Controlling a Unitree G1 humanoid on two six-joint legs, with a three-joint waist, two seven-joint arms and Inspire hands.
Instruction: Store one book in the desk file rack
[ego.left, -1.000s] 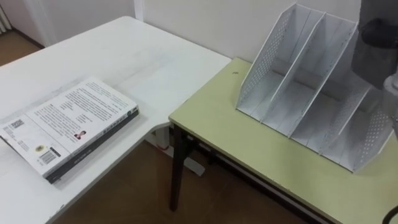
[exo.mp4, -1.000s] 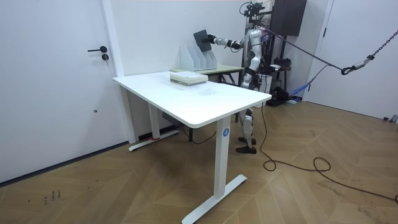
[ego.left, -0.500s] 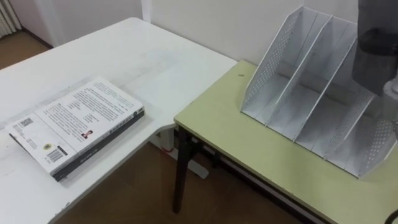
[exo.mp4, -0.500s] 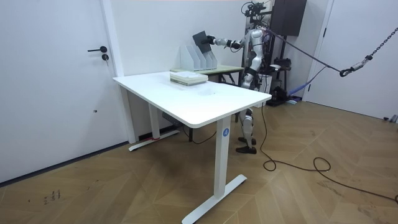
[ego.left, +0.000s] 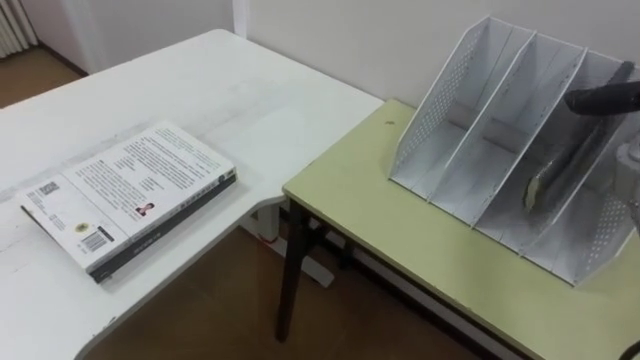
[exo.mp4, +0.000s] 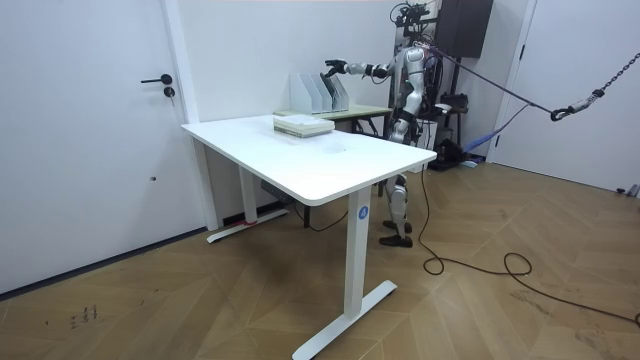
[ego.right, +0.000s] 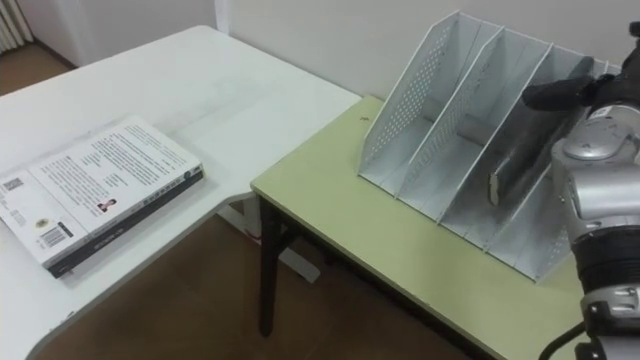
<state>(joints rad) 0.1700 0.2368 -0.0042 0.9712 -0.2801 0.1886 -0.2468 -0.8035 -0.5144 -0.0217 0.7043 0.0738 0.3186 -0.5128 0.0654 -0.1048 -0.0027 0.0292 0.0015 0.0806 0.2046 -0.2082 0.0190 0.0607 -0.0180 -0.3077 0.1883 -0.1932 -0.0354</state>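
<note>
The white perforated file rack (ego.left: 452, 115) stands on the green desk (ego.left: 400, 240). A dark book (ego.left: 556, 172) leans tilted inside the rack's second compartment from the right, its pale page edge facing me. My right hand (ego.left: 604, 98) hovers just above and behind that book, fingers straight and open, holding nothing; it also shows over the rack (ego.right: 430, 110) as the right hand (ego.right: 566, 93). In the room view I stand at the desk with my right hand (exo.mp4: 333, 68) stretched over the rack (exo.mp4: 318, 93). My left hand (exo.mp4: 397, 126) hangs by my hip.
A stack of books (ego.left: 128, 203) with a white printed cover on top lies on the white table (ego.left: 240, 100) to my left. The white table meets the green desk. A wall stands right behind the rack.
My right hand held the dark book above the rack; the book has since dropped into the second compartment from the right and the hand has let go, open above it.
</note>
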